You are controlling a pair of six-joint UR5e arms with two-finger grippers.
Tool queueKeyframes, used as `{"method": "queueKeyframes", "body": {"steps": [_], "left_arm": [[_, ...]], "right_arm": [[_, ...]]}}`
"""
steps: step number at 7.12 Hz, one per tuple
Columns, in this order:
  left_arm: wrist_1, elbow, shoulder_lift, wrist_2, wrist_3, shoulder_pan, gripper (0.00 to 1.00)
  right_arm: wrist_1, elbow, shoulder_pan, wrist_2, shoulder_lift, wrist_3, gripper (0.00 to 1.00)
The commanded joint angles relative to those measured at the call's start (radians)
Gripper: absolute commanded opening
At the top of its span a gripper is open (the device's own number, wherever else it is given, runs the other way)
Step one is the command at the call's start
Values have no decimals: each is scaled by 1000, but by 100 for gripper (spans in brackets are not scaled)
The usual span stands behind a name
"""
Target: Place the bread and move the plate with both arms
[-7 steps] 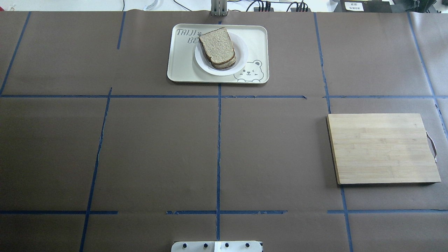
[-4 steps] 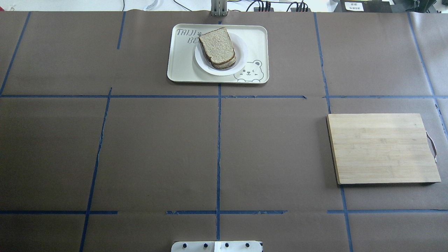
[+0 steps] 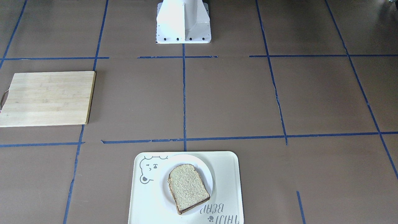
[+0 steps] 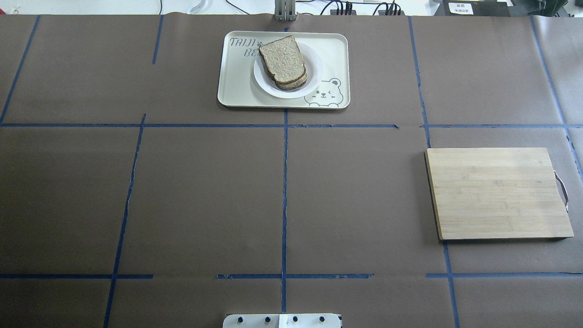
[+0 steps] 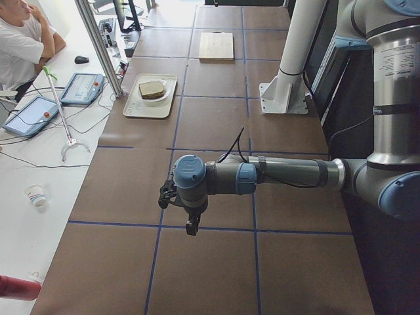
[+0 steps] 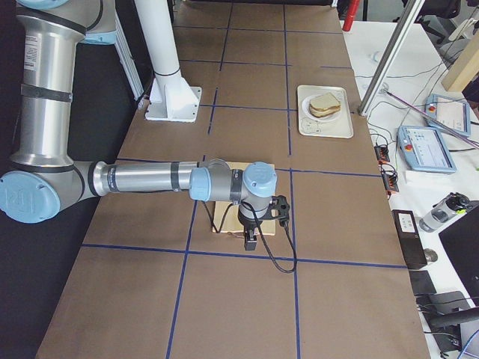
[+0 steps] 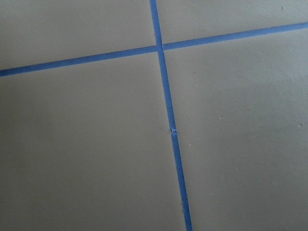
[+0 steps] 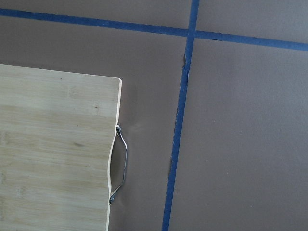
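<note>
change: none; bread (image 4: 283, 59) and plate (image 4: 315, 68) unmoved on tray (image 4: 237, 89)
meaning: placing and moving look done, I judge
bread: on plate, mid-tray
left gripper (image 5: 190, 228): my arm well clear of tray; open or closed, can't tell
right gripper (image 6: 249, 243): same, can't tell

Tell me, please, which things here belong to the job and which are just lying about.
Job: bread, plate, left arm, right arm.
Lying about: bear tray under the plate, wooden cutting board, white pedestal.
</note>
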Motion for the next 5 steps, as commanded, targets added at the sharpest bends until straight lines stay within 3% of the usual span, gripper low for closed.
{"method": "queueKeyframes", "body": {"steps": [1,5], "left_arm": [[4,41,-5,3,-2,4,100],[10,44,-10,40,0,7,100]], "right_arm": [[1,3,0,11,0,5,100],[1,2,-2,13,5,16,100]]}}
